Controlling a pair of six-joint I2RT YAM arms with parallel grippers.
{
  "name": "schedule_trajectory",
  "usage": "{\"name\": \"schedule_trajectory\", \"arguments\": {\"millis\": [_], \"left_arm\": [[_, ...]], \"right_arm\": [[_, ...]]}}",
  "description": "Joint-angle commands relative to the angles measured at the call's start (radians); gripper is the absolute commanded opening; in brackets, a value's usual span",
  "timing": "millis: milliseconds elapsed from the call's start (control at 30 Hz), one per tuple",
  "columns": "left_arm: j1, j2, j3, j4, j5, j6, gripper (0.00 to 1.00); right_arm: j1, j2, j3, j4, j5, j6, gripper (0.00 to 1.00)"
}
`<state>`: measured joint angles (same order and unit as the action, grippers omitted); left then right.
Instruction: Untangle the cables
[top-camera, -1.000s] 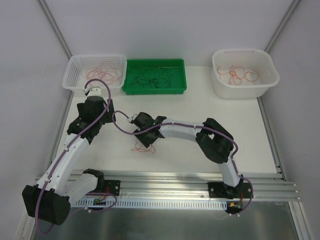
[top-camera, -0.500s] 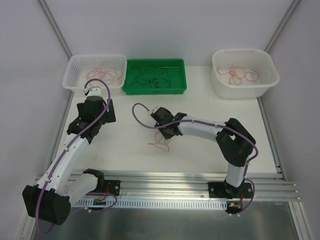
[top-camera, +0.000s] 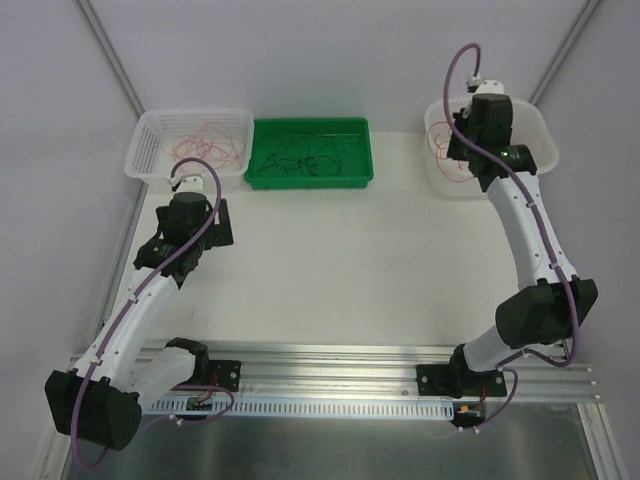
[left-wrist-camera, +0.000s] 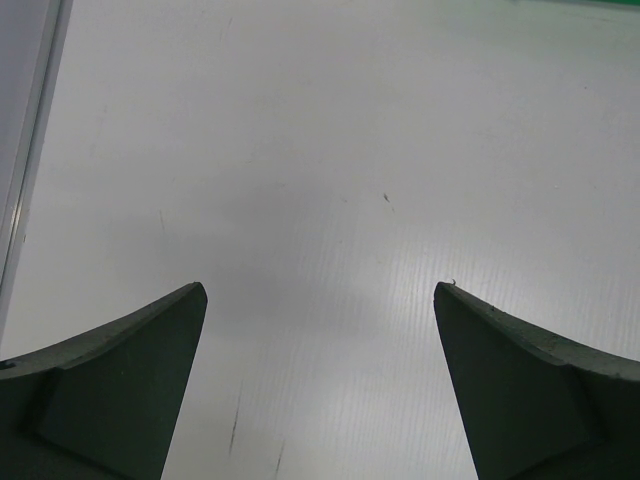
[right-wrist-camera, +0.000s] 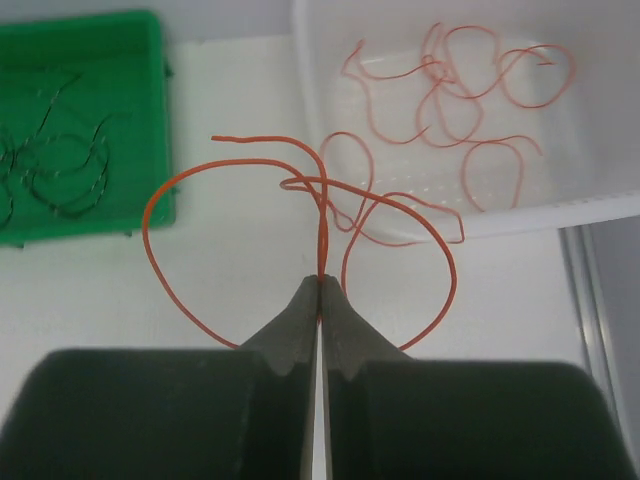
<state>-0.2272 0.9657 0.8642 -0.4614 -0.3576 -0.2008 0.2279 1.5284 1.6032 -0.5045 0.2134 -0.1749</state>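
Note:
My right gripper (right-wrist-camera: 321, 280) is shut on an orange-red cable (right-wrist-camera: 323, 215) whose loops spread out to either side of the closed tips. It hangs at the near left edge of the white tub (right-wrist-camera: 600, 205), where several more orange-red cables (right-wrist-camera: 470, 100) lie. From above, the right gripper (top-camera: 462, 152) is over the tub (top-camera: 535, 140) at the back right. Dark cables (top-camera: 300, 160) lie in the green tray (top-camera: 310, 183), and pinkish-red cables (top-camera: 205, 140) in the white basket (top-camera: 140, 150). My left gripper (left-wrist-camera: 320, 290) is open over bare table, holding nothing.
The green tray (right-wrist-camera: 80, 60) with dark cables (right-wrist-camera: 60, 170) sits left of the tub in the right wrist view. The left arm (top-camera: 190, 215) rests just in front of the basket. Metal frame posts rise at both back corners, and a rail runs along the near edge (top-camera: 330, 370).
The right gripper shut on the orange-red cable at mid-table, lifted it and swung to the back right, over the white tub. The left arm has not moved.

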Motion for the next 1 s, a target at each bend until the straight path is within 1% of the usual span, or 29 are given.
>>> {"name": "schedule_trajectory", "arguments": {"millis": [0, 33, 167, 200, 267, 300, 333, 433, 467, 533, 567, 633, 667, 733, 767, 800, 867, 900, 967], "left_arm": [[0.008, -0.004, -0.007, 0.009, 0.017, -0.003, 0.99], [0.009, 0.001, -0.007, 0.009, 0.02, -0.003, 0.99], [0.009, 0.011, -0.005, 0.007, 0.029, 0.0, 0.99], [0.008, 0.014, -0.005, 0.009, 0.035, 0.003, 0.99], [0.008, 0.022, -0.002, 0.007, 0.039, 0.003, 0.99], [0.008, 0.024, -0.004, 0.009, 0.042, 0.004, 0.99], [0.008, 0.028, -0.004, 0.009, 0.043, 0.004, 0.99], [0.008, 0.037, -0.002, 0.009, 0.048, 0.006, 0.99], [0.009, 0.042, -0.004, 0.009, 0.051, 0.005, 0.99], [0.008, 0.05, -0.002, 0.009, 0.057, 0.008, 0.99], [0.008, 0.051, -0.001, 0.009, 0.063, 0.008, 0.99], [0.008, 0.05, 0.001, 0.009, 0.071, 0.008, 0.99], [0.008, 0.048, 0.001, 0.01, 0.075, 0.006, 0.99], [0.009, 0.038, 0.001, 0.009, 0.085, 0.006, 0.99], [0.008, 0.033, 0.002, 0.009, 0.089, 0.006, 0.99], [0.008, 0.027, 0.002, 0.009, 0.092, 0.008, 0.99], [0.008, 0.004, 0.002, 0.007, 0.097, 0.005, 0.99], [0.008, -0.007, 0.001, 0.009, 0.098, 0.003, 0.99], [0.008, -0.039, -0.001, 0.01, 0.097, 0.003, 0.99]], "right_arm": [[-0.111, 0.084, 0.171, 0.012, -0.068, 0.029, 0.01], [-0.16, 0.108, 0.217, 0.02, -0.087, 0.04, 0.01], [-0.242, 0.255, 0.386, 0.089, -0.124, 0.068, 0.01], [-0.269, 0.329, 0.465, 0.095, -0.134, 0.068, 0.01], [-0.291, 0.407, 0.552, 0.086, -0.125, 0.068, 0.01], [-0.311, 0.49, 0.587, 0.086, -0.124, 0.071, 0.01], [-0.32, 0.522, 0.637, 0.089, -0.121, 0.071, 0.01], [-0.344, 0.616, 0.659, 0.138, -0.101, 0.077, 0.01], [-0.351, 0.628, 0.661, 0.145, -0.103, 0.078, 0.19], [-0.358, 0.638, 0.647, 0.153, -0.114, 0.08, 0.44], [-0.36, 0.625, 0.614, 0.156, -0.118, 0.08, 0.63], [-0.36, 0.586, 0.566, 0.168, -0.153, 0.081, 0.73], [-0.358, 0.529, 0.531, 0.184, -0.164, 0.083, 0.8], [-0.358, 0.468, 0.442, 0.192, -0.183, 0.089, 0.87], [-0.358, 0.399, 0.417, 0.185, -0.189, 0.094, 0.9], [-0.358, 0.365, 0.365, 0.178, -0.203, 0.095, 0.91], [-0.358, 0.285, 0.313, 0.155, -0.204, 0.1, 0.94], [-0.358, 0.201, 0.252, 0.144, -0.204, 0.103, 0.95], [-0.358, 0.12, 0.193, 0.1, -0.201, 0.106, 0.98]]}}
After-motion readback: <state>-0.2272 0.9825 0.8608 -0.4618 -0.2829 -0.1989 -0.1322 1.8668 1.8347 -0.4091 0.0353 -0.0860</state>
